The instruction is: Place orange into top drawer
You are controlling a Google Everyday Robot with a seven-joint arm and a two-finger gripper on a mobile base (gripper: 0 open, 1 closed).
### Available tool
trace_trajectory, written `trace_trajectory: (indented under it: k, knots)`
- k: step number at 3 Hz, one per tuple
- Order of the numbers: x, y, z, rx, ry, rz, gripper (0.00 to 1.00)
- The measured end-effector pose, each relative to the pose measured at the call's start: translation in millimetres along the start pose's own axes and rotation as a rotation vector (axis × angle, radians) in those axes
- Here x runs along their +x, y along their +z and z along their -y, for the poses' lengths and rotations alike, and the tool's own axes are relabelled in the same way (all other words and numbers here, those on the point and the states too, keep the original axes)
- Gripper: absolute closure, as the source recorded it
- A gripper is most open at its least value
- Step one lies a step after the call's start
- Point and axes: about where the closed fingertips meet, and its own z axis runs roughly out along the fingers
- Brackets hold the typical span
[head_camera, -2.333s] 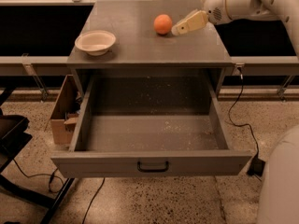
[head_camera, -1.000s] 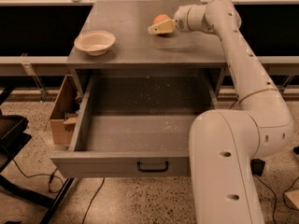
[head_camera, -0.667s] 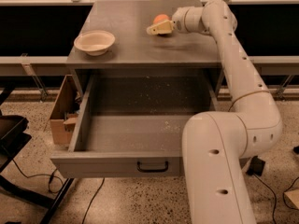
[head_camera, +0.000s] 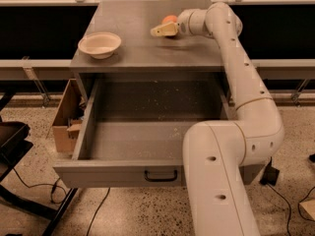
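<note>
The gripper point(head_camera: 164, 28) has swung in from the right onto the orange point(head_camera: 170, 18), which sits right of the bowl point(head_camera: 100, 44) and farther back. Whether it has clamped yet cannot be told. The drawer point(head_camera: 118, 173) below the bowl stands open, so lifting the orange, once it is held, looks to be the aim.

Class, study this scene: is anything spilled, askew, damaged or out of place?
Nothing looks damaged. Pale specks dot the floor of the open top drawer, like crumbs. The bowl sits upright; the gripper is by the orange on the tabletop.
</note>
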Motion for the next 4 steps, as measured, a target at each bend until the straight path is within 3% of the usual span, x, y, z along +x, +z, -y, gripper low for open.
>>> trace_trajectory:
  k: [1, 2, 4]
  knots:
    - [3, 11, -4, 0.006, 0.008, -0.013, 0.0]
    - [12, 20, -12, 0.001, 0.003, -0.056, 0.14]
    - [26, 27, -16, 0.006, 0.006, -0.109, 0.6]
